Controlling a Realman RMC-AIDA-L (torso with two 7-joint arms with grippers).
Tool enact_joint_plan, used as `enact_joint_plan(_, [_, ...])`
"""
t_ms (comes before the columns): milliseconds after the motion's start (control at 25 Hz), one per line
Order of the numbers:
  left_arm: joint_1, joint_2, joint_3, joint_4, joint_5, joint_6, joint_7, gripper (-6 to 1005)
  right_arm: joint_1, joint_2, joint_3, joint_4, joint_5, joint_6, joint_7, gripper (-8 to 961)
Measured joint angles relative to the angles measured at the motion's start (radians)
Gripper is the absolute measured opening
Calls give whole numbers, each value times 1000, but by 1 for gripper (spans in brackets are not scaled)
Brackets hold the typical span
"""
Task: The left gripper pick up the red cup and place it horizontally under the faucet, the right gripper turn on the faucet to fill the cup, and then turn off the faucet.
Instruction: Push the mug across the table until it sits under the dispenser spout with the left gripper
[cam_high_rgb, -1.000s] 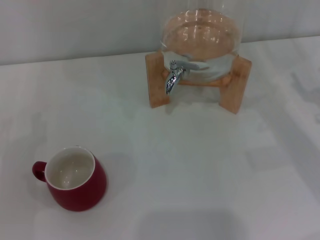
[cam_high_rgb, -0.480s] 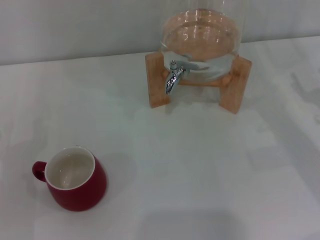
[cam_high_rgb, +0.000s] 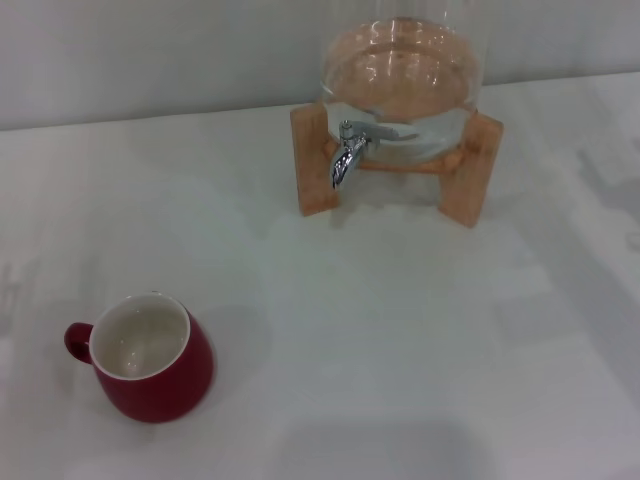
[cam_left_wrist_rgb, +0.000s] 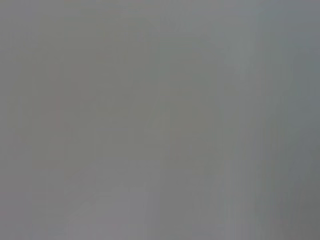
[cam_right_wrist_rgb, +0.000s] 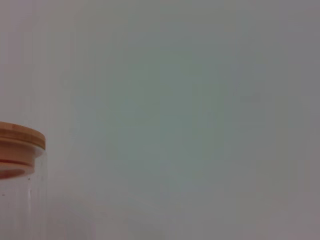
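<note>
The red cup (cam_high_rgb: 150, 362) stands upright on the white table at the near left in the head view, its white inside showing and its small handle pointing left. The chrome faucet (cam_high_rgb: 346, 153) juts from the clear glass dispenser (cam_high_rgb: 403, 70) on a wooden stand (cam_high_rgb: 313, 160) at the far centre, its spout curving down over bare table. Neither gripper shows in any view. The left wrist view holds only a plain grey surface.
The white table (cam_high_rgb: 400, 330) stretches between the cup and the stand. A pale wall runs behind the dispenser. The right wrist view shows the dispenser's wooden lid (cam_right_wrist_rgb: 20, 142) and glass wall (cam_right_wrist_rgb: 25, 210) against the plain wall.
</note>
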Motion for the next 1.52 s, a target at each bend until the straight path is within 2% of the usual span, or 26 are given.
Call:
enact_joint_plan(480, [62, 1, 35, 6, 72, 69, -20, 752, 0, 0, -2, 27, -2, -6, 10, 868])
enact_joint_plan(920, [117, 0, 93, 5, 81, 147, -23, 752, 0, 0, -3, 47, -2, 1, 17, 868])
enact_joint_plan(1520, [148, -1, 156, 0, 87, 149, -23, 751, 0, -1, -3, 49, -2, 5, 17, 868])
